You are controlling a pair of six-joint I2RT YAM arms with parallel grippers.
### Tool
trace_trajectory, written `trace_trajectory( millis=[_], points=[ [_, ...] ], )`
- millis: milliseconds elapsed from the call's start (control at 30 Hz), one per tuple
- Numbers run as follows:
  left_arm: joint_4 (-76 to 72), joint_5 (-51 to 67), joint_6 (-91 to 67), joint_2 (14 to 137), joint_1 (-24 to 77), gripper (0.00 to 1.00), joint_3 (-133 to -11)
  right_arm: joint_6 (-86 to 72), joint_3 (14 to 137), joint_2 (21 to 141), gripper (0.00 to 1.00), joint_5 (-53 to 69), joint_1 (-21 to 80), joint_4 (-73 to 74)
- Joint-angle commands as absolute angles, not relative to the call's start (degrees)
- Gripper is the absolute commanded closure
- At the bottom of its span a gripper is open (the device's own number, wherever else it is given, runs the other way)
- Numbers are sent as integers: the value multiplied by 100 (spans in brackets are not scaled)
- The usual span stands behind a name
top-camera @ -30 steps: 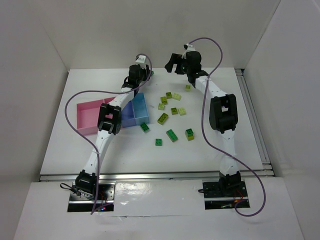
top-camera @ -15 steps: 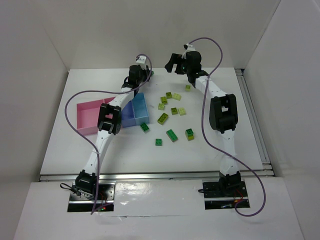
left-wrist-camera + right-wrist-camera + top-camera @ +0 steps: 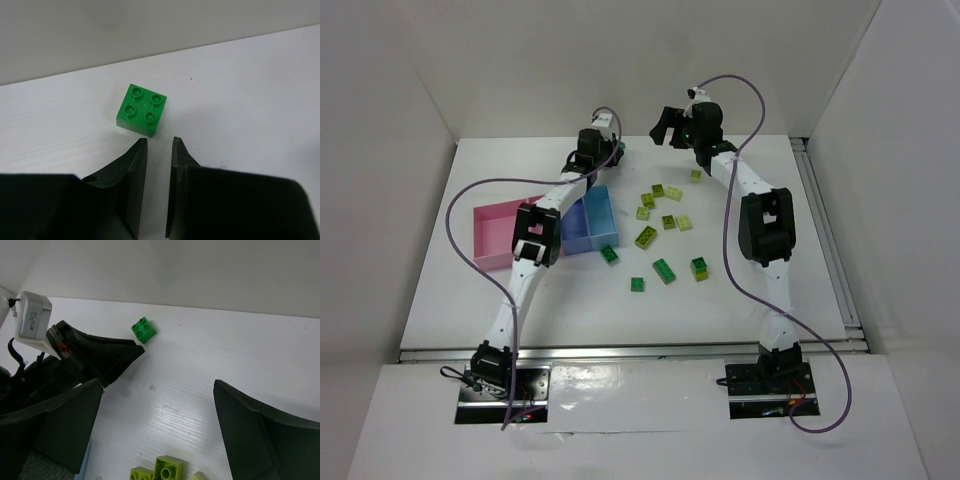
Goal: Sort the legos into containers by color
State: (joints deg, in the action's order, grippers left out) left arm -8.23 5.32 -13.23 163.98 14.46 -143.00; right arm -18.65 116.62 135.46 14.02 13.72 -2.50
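A small green lego (image 3: 141,110) lies studs up on the white table near the back wall, just beyond my left gripper's tips (image 3: 159,141). The left jaws stand nearly together with only a narrow slit and nothing between them. From above, the left gripper (image 3: 610,147) is at the back, past the containers: a pink bin (image 3: 500,232), a darker blue one (image 3: 575,228) and a light blue one (image 3: 604,212). My right gripper (image 3: 158,385) hangs wide open and empty above the table, and its view shows that same green lego (image 3: 144,330). More legos (image 3: 664,270) lie scattered mid-table.
Yellow-green bricks (image 3: 168,471) lie below the right gripper. Loose pieces (image 3: 646,237) (image 3: 699,268) spread between the bins and the right arm. White walls close the back and sides, and a metal rail (image 3: 825,240) runs along the right edge.
The left jaws have closed to a narrow slit without taking the green lego. The left arm has moved slightly; the right arm has not moved.
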Motion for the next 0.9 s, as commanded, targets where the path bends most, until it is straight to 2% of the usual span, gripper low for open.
trace_trajectory(
  millis=[0, 200, 400, 533, 867],
  points=[
    [-1001, 686, -1485, 15715, 1459, 71, -14291, -1907, 11777, 13280, 1, 1441, 1336, -396],
    [-2011, 546, -1942, 15408, 1354, 68, -13607, -1907, 11672, 13280, 1, 1494, 1283, -448],
    [-2935, 45, -2126, 15802, 1354, 66, -13788, -1907, 11672, 13280, 1, 1556, 1230, -448],
    [-3041, -298, -2127, 16417, 1354, 66, -14561, -1907, 11733, 13333, 1, 1608, 1230, -448],
    [-2515, -404, -2241, 16761, 1354, 68, -14889, -1907, 11839, 13438, 1, 1608, 1230, -448]
  ],
)
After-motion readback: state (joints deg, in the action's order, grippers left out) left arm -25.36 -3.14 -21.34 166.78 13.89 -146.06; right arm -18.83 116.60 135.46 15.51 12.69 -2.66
